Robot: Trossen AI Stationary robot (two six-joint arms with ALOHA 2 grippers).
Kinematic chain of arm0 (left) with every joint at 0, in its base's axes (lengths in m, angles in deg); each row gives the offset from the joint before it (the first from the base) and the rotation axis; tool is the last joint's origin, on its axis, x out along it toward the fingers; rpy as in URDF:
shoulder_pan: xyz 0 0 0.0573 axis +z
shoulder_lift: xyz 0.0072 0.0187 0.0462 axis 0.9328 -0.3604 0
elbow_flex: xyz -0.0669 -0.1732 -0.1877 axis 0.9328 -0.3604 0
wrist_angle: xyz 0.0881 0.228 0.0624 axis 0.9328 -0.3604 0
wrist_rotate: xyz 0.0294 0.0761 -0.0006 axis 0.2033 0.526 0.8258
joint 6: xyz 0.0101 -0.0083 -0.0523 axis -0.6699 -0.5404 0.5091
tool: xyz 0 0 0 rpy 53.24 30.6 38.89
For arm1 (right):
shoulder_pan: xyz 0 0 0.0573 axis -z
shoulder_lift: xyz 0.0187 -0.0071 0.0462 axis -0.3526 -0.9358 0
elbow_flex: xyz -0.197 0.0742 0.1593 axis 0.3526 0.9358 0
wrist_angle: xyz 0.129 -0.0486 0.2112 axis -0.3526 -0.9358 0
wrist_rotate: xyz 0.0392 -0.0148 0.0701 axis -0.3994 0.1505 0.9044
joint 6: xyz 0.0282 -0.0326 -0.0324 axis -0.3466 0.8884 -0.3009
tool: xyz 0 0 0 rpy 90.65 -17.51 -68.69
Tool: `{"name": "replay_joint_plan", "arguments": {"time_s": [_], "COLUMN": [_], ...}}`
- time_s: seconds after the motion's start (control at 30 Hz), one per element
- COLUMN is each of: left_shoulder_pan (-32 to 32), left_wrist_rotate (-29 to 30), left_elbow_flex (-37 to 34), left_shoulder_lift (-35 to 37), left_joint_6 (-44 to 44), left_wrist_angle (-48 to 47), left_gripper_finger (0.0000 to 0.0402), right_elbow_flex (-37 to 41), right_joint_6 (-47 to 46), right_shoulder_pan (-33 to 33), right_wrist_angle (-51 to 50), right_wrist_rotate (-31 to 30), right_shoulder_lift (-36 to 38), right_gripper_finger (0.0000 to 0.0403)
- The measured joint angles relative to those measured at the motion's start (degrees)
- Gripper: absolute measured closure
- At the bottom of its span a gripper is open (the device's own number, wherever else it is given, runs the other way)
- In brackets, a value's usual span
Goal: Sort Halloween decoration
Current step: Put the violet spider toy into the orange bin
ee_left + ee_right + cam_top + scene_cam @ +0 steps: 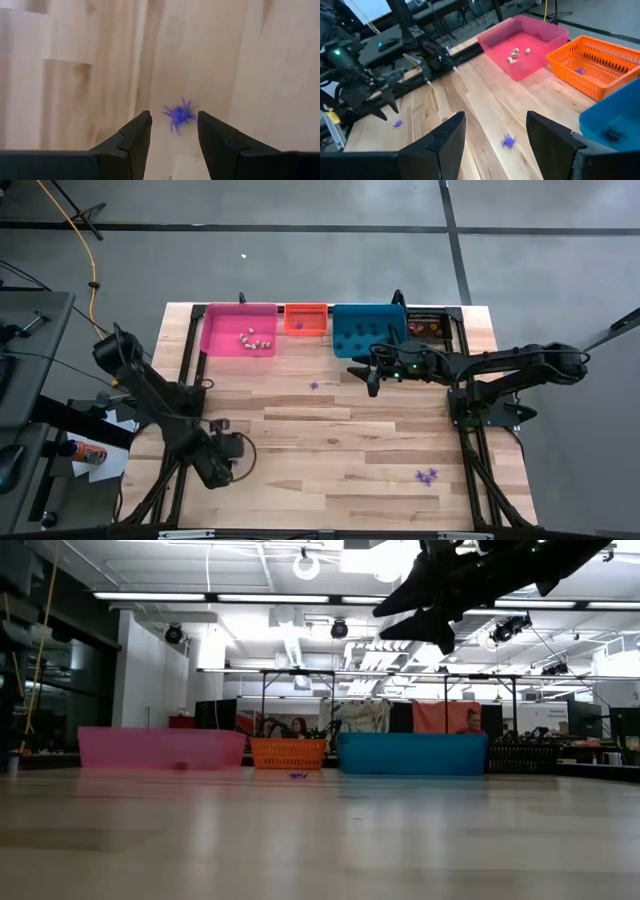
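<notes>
My left gripper (173,125) points down over the table's near left part (224,470), open. A purple spider trinket (179,116) lies flat on the wood just ahead of its fingertips, untouched; the right wrist view shows it (397,123) beside that arm. My right gripper (369,380) hovers open above the table in front of the blue bin (368,330). Another purple spider (509,142) lies on the wood below it (314,385). More purple trinkets (428,476) lie at the near right.
Along the far edge stand a pink bin (240,330) with whitish trinkets, an orange basket (306,320) with a purple one, the blue bin with black ones and a black bin (428,326). Bare wood (330,440) lies between the arms.
</notes>
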Motion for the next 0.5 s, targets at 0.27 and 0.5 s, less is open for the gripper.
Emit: {"name": "replay_joint_plan", "arguments": {"time_s": [0.27, 0.5], "left_shoulder_pan": [-0.07, -0.07], "left_wrist_rotate": [-2.43, -3.71], "left_elbow_flex": [-0.02, -0.02], "left_shoulder_lift": [-6.01, -10.22], "left_joint_6": [-0.07, 1.24], "left_wrist_angle": [7.27, 4.32], "left_gripper_finger": [0.0252, 0.0252], "right_elbow_flex": [0.00, 0.00], "right_joint_6": [-0.02, 1.59], "right_shoulder_pan": [0.02, 0.02], "right_wrist_angle": [-1.58, -2.00], "right_wrist_rotate": [0.00, -0.04], "right_shoulder_lift": [0.00, 0.00], "right_gripper_finger": [0.0199, 0.0199]}}
